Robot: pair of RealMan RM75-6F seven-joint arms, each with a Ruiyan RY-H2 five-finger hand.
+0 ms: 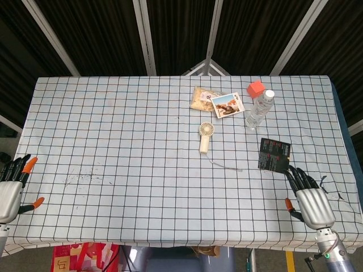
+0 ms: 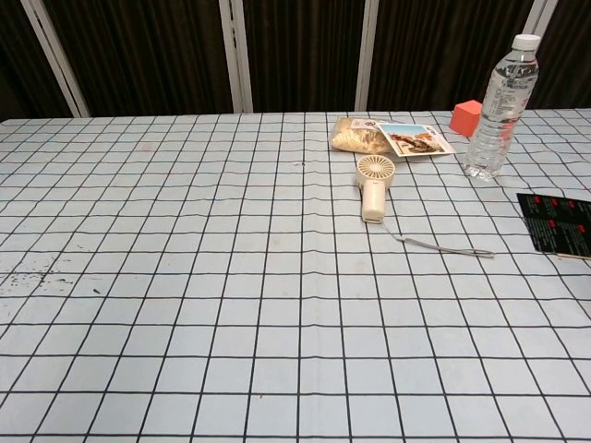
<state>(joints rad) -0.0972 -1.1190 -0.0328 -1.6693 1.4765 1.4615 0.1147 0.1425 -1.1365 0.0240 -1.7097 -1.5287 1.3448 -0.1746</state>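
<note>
Here, the robot's right hand (image 1: 308, 199) hovers over the near right edge of the desk (image 1: 113, 136), empty, its dark fingers (image 1: 297, 178) spread wide and pointing up the checked cloth. Nearest to it is a black card (image 1: 274, 154), lying flat just beyond the fingertips; whether they touch its near edge cannot be told from the head view. In the chest view the same card (image 2: 556, 224) shows at the right border, with no hand in sight.

At the opposite near corner the left hand (image 1: 10, 190) sits at the desk's left edge, likewise empty, its orange-tipped fingers (image 1: 29, 162) apart, well away from every object.

Toward the far right of the desk stand a clear water bottle (image 1: 260, 109), upright, and an orange cube (image 1: 256, 88) just behind it. A picture card (image 1: 228, 105) rests partly over a snack packet (image 1: 203, 98). Nearer the middle lies a small cream handheld fan (image 1: 205, 136), its strap (image 1: 226, 165) trailing toward the right hand's side.
</note>
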